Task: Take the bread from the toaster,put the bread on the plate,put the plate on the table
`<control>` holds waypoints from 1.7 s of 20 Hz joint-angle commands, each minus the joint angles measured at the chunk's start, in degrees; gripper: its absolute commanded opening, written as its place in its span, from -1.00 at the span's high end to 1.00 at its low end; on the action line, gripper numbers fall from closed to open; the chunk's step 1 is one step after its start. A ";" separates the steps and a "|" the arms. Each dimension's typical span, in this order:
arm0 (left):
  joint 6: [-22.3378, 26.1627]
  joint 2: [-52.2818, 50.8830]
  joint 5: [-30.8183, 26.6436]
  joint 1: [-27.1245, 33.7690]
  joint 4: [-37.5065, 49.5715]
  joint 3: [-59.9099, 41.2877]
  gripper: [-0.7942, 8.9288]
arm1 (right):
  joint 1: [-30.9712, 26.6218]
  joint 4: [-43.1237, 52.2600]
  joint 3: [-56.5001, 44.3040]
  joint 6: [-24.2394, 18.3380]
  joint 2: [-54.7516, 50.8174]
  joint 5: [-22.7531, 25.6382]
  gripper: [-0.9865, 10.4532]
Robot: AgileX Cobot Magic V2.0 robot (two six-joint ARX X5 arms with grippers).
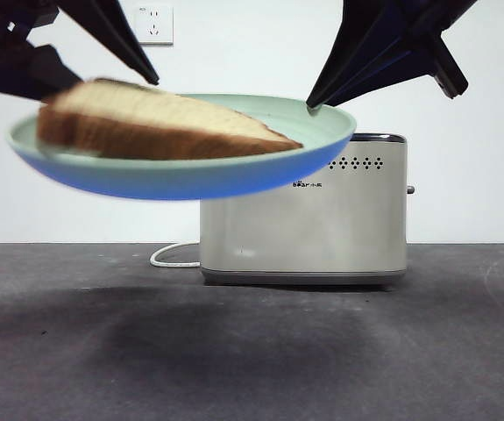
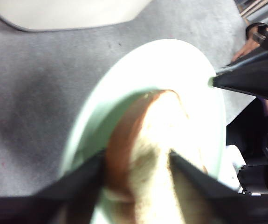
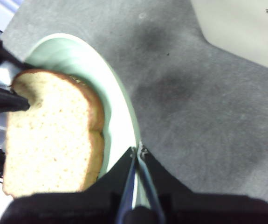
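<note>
The mint-green plate (image 1: 190,180) hangs tilted in the air, in front of and above the cream toaster (image 1: 322,219). The bread (image 1: 155,123) lies flat on the plate. My right gripper (image 1: 315,103) is shut on the plate's rim, seen in the right wrist view (image 3: 138,150). My left gripper (image 1: 102,79) is open, its jaws astride the end of the bread (image 2: 157,135) over the plate (image 2: 171,65). One of its fingertips (image 3: 17,102) touches the bread's edge (image 3: 54,140).
The dark grey table (image 1: 252,351) lies well below the plate, with the plate's shadow on it. The toaster's white cord (image 1: 168,256) loops at its back left. A white wall with sockets stands behind.
</note>
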 commanded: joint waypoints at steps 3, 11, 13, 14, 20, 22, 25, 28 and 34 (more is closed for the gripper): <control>1.11 -0.02 0.50 0.02 0.02 0.35 -0.08 | 0.17 -0.09 0.02 0.44 0.00 -0.66 0.85; 3.26 -0.17 0.61 0.02 -4.85 10.80 -0.08 | 0.04 -2.99 0.02 0.02 0.00 -0.52 0.85; 6.01 -0.50 0.44 0.02 -8.79 14.67 -0.08 | -1.05 -3.04 0.02 0.02 0.00 -0.46 0.85; 7.19 -0.94 0.15 0.02 -10.80 16.35 -0.06 | -2.29 -3.10 0.02 0.02 0.00 -0.44 0.85; 12.39 -9.09 -11.43 0.02 -19.67 19.54 0.51 | -13.60 -6.45 0.02 -2.43 0.00 -0.48 0.85; 13.09 -12.33 -15.26 0.02 -22.97 19.54 0.87 | -17.00 -8.37 0.02 -4.28 0.33 -0.39 0.85; 13.29 -16.31 -17.00 0.02 -25.68 19.54 0.85 | -20.41 -10.34 0.02 -6.43 1.51 2.08 0.85; 13.27 -19.87 -17.79 -0.02 -26.01 19.54 0.85 | -22.21 -11.23 0.00 -7.50 5.07 2.23 0.85; 13.33 -21.88 -17.79 -0.02 -27.21 19.54 0.85 | -22.51 -9.07 0.00 -8.61 15.45 2.23 0.85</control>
